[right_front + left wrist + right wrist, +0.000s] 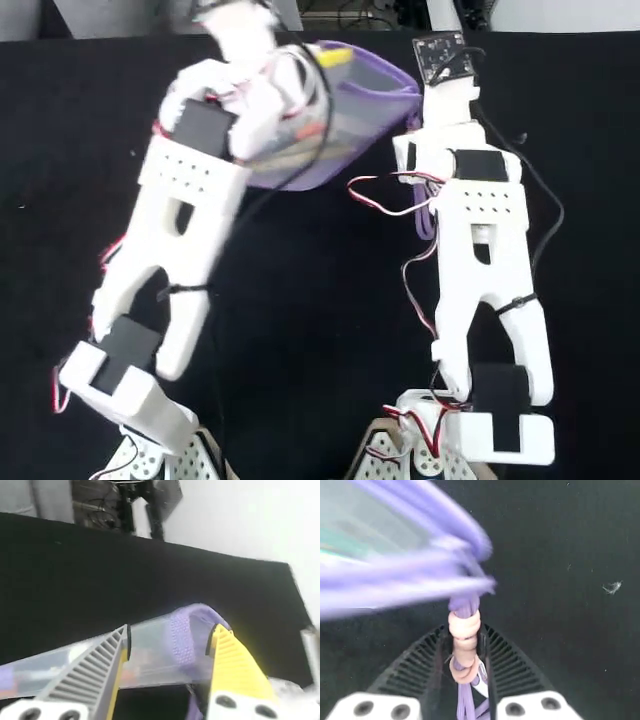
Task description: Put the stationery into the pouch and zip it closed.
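Purple pouch (370,100) held above counter (300,330): L claw (171,632) is part open near it, R claw (465,645) pinches its zip cord (465,622), prob. to zip.

Clear glossy plastic pouch (350,110) with purple woven cloth trim, purple cloth zip cord (464,602), matt black desk (300,330), ribbed matt plastic left hand (171,632), smooth white plastic arms (480,260)

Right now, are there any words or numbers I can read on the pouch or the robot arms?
None can be read.
The pouch: anything printed inside is too blurred.
The zip pull: plain beads, no letters.
The circuit board on an arm: marks too small to read.
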Motion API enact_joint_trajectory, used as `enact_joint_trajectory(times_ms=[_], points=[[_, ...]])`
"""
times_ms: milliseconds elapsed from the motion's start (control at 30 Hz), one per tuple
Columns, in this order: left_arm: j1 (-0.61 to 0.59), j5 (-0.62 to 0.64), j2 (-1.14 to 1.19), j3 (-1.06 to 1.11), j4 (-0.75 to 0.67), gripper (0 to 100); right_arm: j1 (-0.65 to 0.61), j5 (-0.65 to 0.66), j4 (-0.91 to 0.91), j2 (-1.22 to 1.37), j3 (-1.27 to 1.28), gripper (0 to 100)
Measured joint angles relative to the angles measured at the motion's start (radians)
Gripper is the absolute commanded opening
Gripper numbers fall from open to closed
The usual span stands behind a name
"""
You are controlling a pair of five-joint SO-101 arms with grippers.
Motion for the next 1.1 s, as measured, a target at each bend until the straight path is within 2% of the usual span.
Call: enact_joint_trajectory(times_ms=[267, 767, 1000, 1100], points=[[0.038, -0.124, -0.037, -0.002, 0.106, 27, 0.0, -0.002, 0.021, 0.0, -0.002, 1.1], [0.034, -0.14, -0.364, -0.002, 0.103, 27, 0.0, 0.0, 0.032, 0.0, -0.003, 1.1], [-0.152, -0.14, -0.456, -0.002, 0.221, 27, 0.003, 0.002, 0.161, 0.0, -0.127, 1.1], [-0.245, -0.14, -0.462, -0.002, 0.276, 26, 0.049, 0.017, 0.245, 0.009, -0.239, 1.1]])
